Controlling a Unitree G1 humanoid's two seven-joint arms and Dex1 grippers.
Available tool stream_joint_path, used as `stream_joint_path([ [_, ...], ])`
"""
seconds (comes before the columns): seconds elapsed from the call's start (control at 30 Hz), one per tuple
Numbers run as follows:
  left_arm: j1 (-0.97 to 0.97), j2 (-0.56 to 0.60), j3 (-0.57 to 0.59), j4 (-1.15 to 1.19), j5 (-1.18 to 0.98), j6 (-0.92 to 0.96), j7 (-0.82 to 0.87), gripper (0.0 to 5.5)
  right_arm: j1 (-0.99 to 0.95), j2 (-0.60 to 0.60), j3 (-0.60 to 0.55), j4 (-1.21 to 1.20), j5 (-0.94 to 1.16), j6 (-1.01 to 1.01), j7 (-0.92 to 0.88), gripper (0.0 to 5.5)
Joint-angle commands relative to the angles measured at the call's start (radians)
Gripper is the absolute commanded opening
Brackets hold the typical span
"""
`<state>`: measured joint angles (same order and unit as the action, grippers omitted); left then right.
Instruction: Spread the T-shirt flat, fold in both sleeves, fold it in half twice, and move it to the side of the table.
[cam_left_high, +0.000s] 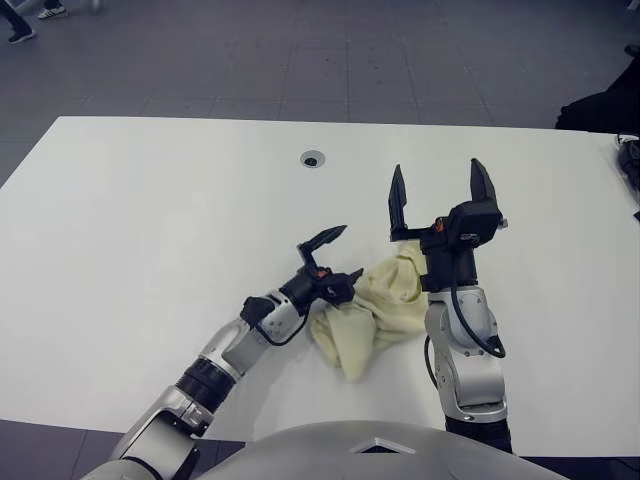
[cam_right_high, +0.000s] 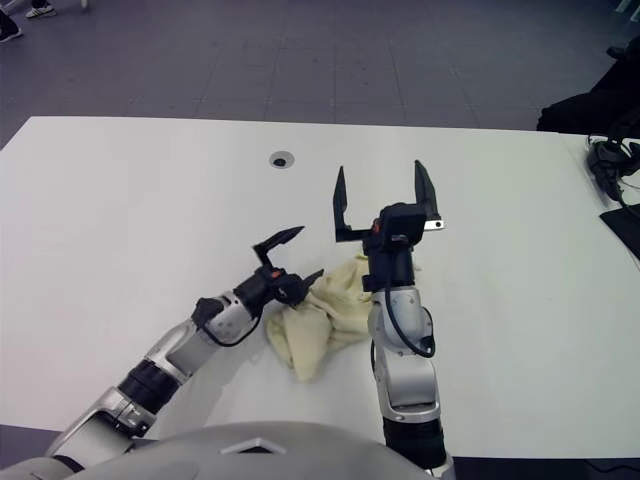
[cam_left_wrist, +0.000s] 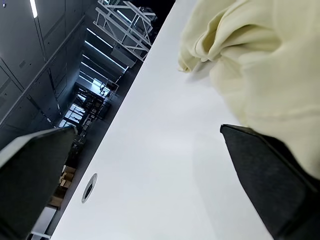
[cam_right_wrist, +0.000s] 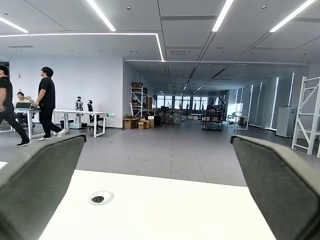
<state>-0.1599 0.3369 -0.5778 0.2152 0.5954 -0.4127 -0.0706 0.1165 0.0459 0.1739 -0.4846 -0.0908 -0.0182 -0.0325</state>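
Head view: one pale yellow, crumpled cloth T-shirt lies bunched on the white rectangular table, close to the near edge, approx. centre. Its long axis runs near-left to far-right. The black two-finger left tool sits just left of the heap, spread apart and holding nothing. Its lower finger touches or almost touches the cloth. The right tool is also spread wide and empty, and points to the far side, beyond the heap's far-right end. Its wrist stands over the cloth. Judged: the shirt lies to the right of the left tool, which is nearer to a graspable edge. One round grey cable hole sits farther back. Count: 1 shirt, 2 tools, 1 hole.

Left wrist view: T-shirt folds bulge beside one dark finger. The other finger is well apart, w/ bare table between.

Right wrist view: two dark fingers wide apart, nothing held, w/ the table and cable hole between them.
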Motion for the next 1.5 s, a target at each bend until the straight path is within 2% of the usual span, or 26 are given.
stream_joint_path([
  [0.03,0.028,0.042,-0.070,0.094,0.066,-0.039,-0.055,5.37,-0.020,0.003,-0.009,0.003,0.004,-0.004,-0.001,5.40],
  [0.3,-0.010,0.062,-0.046,0.136,0.071,-0.082,-0.035,5.37,-0.025,-0.004,-0.022,0.002,0.007,-0.006,0.004,5.40],
  [0.4,-0.022,0.071,-0.041,0.135,0.080,-0.092,-0.032,5.37,-0.049,-0.026,-0.081,-0.004,0.021,0.015,0.003,5.40],
  [0.5,-0.032,0.078,-0.019,0.124,0.070,-0.091,-0.028,5.37,-0.114,-0.090,-0.157,0.051,0.009,0.099,0.018,5.40],
  [0.63,-0.036,0.082,0.054,0.095,0.011,-0.071,-0.017,5.37,-0.223,-0.288,-0.214,0.211,-0.030,0.173,0.142,5.40],
  [0.77,-0.050,0.038,0.180,0.090,-0.102,0.030,-0.007,5.37,-0.262,-0.515,-0.147,0.412,-0.115,0.134,0.333,5.40],
  [0.9,-0.060,-0.002,0.274,0.070,-0.218,0.083,-0.016,5.37,-0.266,-0.650,-0.051,0.589,-0.208,0.063,0.453,5.40],
  [1.03,-0.072,-0.024,0.329,0.057,-0.264,0.122,-0.010,5.37,-0.273,-0.722,0.002,0.663,-0.255,-0.031,0.515,5.40],
  [1.23,-0.066,-0.050,0.333,0.029,-0.279,0.124,-0.033,5.37,-0.237,-0.817,0.075,0.655,-0.280,-0.117,0.641,5.40],
  [1.5,-0.057,-0.070,0.360,-0.017,-0.317,0.136,-0.056,5.37,-0.150,-0.930,0.041,0.506,-0.209,-0.210,0.735,5.40],
])
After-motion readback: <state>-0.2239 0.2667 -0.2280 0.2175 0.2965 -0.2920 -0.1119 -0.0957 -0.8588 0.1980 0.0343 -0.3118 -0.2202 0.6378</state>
